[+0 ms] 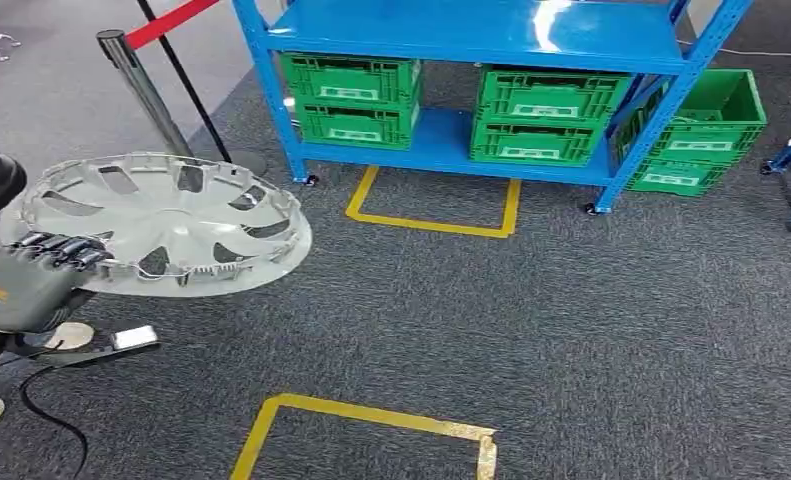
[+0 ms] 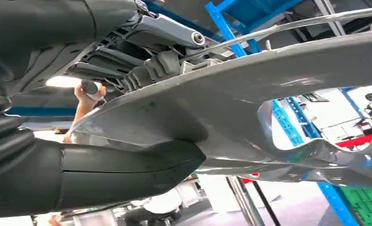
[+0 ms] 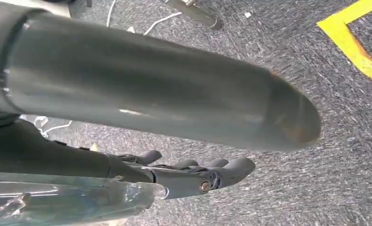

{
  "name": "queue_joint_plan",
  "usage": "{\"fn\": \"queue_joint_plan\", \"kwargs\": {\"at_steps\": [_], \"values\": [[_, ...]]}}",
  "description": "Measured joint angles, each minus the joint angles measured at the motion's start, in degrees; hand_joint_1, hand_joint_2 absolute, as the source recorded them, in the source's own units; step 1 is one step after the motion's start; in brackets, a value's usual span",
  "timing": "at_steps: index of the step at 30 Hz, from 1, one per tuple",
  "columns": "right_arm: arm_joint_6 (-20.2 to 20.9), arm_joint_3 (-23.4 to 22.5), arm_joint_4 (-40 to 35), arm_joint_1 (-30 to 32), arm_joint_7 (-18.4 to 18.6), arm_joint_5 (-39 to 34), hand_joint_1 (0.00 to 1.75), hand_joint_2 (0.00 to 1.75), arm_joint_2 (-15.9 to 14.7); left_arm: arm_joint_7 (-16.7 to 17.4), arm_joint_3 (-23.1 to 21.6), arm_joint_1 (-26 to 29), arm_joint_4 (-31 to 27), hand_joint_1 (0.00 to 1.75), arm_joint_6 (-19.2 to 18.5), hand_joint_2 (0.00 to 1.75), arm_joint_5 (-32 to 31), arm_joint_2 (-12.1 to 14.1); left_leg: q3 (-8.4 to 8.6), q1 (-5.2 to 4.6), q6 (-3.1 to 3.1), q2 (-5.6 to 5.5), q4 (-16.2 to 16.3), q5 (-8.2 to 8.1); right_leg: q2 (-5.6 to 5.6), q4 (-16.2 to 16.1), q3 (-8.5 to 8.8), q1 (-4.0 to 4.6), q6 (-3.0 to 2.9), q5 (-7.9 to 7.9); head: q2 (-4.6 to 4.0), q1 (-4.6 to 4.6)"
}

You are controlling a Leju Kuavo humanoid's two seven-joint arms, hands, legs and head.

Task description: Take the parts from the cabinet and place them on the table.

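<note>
Gripping round spoked silver hubcap (image 1: pixel 171 215)

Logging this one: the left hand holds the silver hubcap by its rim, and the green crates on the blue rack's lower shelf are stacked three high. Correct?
Not quite. The left hand does hold the silver hubcap by its rim, but the green crates on the blue rack are stacked two high, not three. The head view shows two stacks of two on the lower shelf.
</note>
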Motion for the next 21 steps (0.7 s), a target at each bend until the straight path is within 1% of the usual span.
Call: {"fn": "queue_joint_plan", "kwargs": {"at_steps": [5, 7, 11, 21], "values": [[0.0, 0.0, 0.0, 0.0, 0.0, 0.0, 0.00, 0.00, 0.0, 0.0, 0.0, 0.0, 0.0, 1.75, 0.0, 1.75, 0.0, 0.0, -0.33, -0.02, 0.01, 0.00, 0.0, 0.23, 0.00, 0.0, -0.31, -0.09, 0.20, 0.31, 0.00, 0.00], [0.0, 0.0, 0.0, 0.0, 0.0, 0.0, 0.00, 0.00, 0.0, 0.0, 0.0, 0.0, 0.0, 1.75, 0.0, 1.75, 0.0, 0.0, -0.48, -0.06, 0.16, 0.00, 0.0, 0.34, 0.00, 0.0, -0.45, -0.12, 0.19, 0.40, 0.00, 0.00], [0.0, 0.0, 0.0, 0.0, 0.0, 0.0, 0.00, 0.00, 0.0, 0.0, 0.0, 0.0, 0.0, 1.75, 0.0, 1.75, 0.0, 0.0, -0.71, -0.07, 0.24, 0.00, 0.0, 0.50, 0.00, 0.0, -0.67, -0.13, 0.26, 0.59, 0.00, 0.00], [0.0, 0.0, 0.0, 0.0, 0.0, 0.0, 0.00, 0.00, 0.0, 0.0, 0.0, 0.0, 0.0, 1.75, 0.0, 1.75, 0.0, 0.0, -0.91, -0.07, 0.24, 0.00, 0.0, 0.70, 0.00, 0.0, -0.88, -0.13, 0.30, 0.79, 0.00, 0.00]]}}
